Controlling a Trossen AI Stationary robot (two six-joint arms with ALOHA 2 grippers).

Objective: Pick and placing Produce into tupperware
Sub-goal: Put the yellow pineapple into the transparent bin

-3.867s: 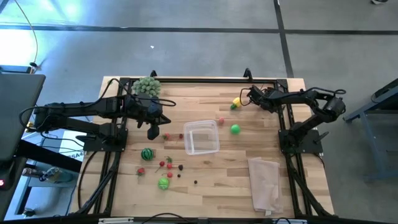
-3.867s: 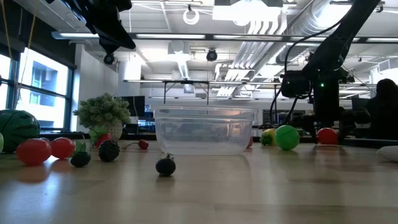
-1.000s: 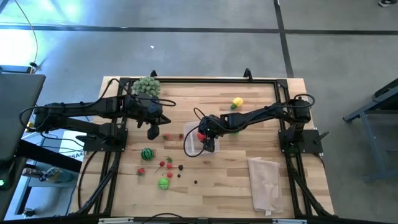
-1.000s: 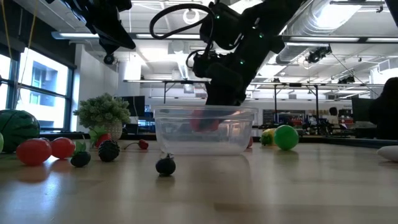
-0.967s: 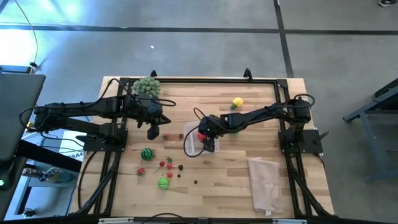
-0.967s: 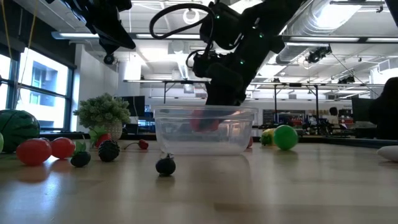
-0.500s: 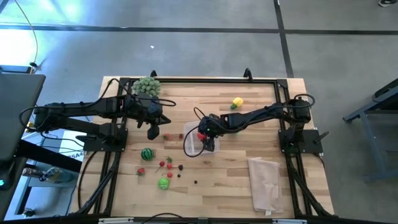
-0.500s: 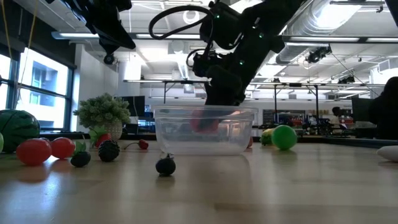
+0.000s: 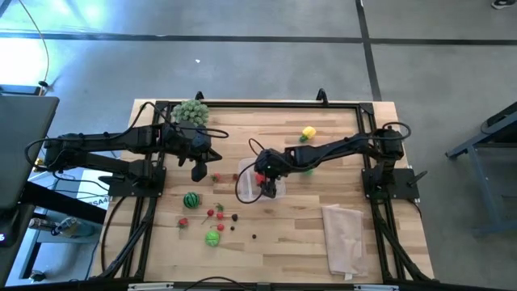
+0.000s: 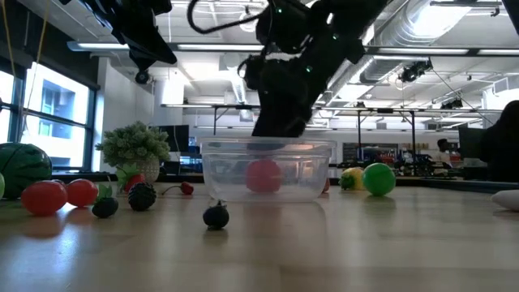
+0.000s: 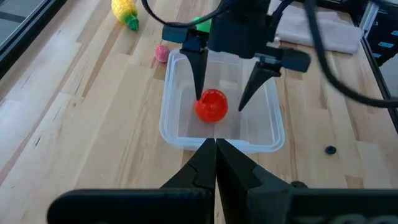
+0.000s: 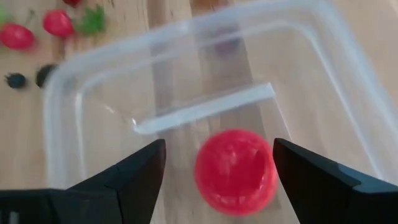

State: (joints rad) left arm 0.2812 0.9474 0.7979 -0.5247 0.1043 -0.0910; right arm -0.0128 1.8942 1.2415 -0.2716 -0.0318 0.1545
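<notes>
Right gripper (image 11: 225,111): fingers spread wide above the tupperware (image 11: 173,118), straddling the red ball (image 11: 211,104), which is judged released.
Red ball: rests on the tupperware floor.
Left gripper (image 11: 216,144): fingers pressed together, waiting beside.
Remaining produce (image 9: 202,217): on the worktop (image 9: 299,234).

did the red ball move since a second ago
Yes. In the low view the red ball has dropped from up near the tupperware rim to its floor, released by the right gripper, whose jaws now stand open above it.
</notes>
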